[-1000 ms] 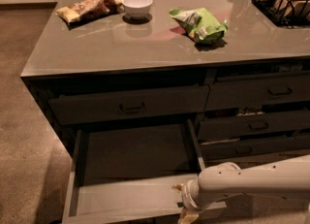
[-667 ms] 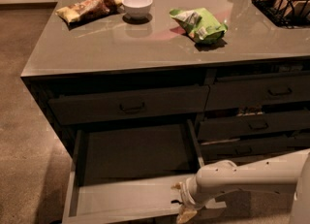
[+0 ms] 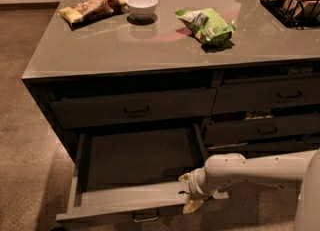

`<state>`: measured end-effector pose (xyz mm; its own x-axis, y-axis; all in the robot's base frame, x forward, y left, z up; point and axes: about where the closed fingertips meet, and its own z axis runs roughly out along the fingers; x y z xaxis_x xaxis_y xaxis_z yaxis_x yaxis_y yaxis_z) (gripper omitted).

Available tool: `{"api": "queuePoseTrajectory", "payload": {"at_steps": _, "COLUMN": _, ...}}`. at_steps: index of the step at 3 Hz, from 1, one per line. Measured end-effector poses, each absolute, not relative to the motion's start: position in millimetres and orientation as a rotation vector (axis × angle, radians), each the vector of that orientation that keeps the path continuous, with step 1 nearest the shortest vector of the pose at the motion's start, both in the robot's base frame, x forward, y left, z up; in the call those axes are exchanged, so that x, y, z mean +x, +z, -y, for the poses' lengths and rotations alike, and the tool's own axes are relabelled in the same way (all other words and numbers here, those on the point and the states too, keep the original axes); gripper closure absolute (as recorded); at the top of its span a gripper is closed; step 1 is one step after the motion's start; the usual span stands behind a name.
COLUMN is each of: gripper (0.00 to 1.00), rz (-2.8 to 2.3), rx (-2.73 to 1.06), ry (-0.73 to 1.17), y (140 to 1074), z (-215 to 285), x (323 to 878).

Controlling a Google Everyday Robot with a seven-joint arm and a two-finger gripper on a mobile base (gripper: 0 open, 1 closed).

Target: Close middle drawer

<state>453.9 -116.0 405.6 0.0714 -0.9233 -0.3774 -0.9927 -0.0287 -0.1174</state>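
The middle drawer (image 3: 125, 200) is pulled far out at the lower left of the cabinet, and its lighter grey inside (image 3: 135, 157) looks empty. Its small bar handle (image 3: 146, 217) shows under the front's lower edge. My gripper (image 3: 189, 192) is at the right end of the drawer front on a white arm (image 3: 260, 167) that comes in from the right. It is open, with one yellowish fingertip (image 3: 185, 177) just inside the front and the other (image 3: 192, 206) outside it. It holds nothing.
A shut drawer (image 3: 135, 107) sits above the open one, with narrower drawers (image 3: 265, 95) to the right. The counter top (image 3: 125, 50) holds a white bowl (image 3: 142, 6), a brown snack bag (image 3: 92, 7), a green chip bag (image 3: 207, 25) and a black wire basket (image 3: 292, 0). Brown floor (image 3: 25, 150) lies to the left.
The arm has shifted slightly at the right end of the drawer front. The drawer is pulled out a little less far than before.
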Motion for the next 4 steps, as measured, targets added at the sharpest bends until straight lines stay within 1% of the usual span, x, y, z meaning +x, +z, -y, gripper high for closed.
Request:
{"api": "queuePoseTrajectory", "payload": {"at_steps": 1, "gripper": 0.41, "rz": -1.916, "rx": -1.982, "ry": 0.267, "y": 406, "z": 122, "x": 482}}
{"api": "queuePoseTrajectory", "payload": {"at_steps": 2, "gripper": 0.42, "rz": -1.917, "rx": -1.966, "ry": 0.269, "y": 403, "z": 121, "x": 514}}
{"api": "queuePoseTrajectory", "payload": {"at_steps": 3, "gripper": 0.23, "rz": -1.894, "rx": -1.936, "ry": 0.259, "y": 413, "z": 118, "x": 542}}
{"api": "queuePoseTrajectory", "payload": {"at_steps": 4, "gripper": 0.02, "rz": -1.834, "rx": -1.911, "ry": 0.245, "y": 440, "z": 115, "x": 552}}
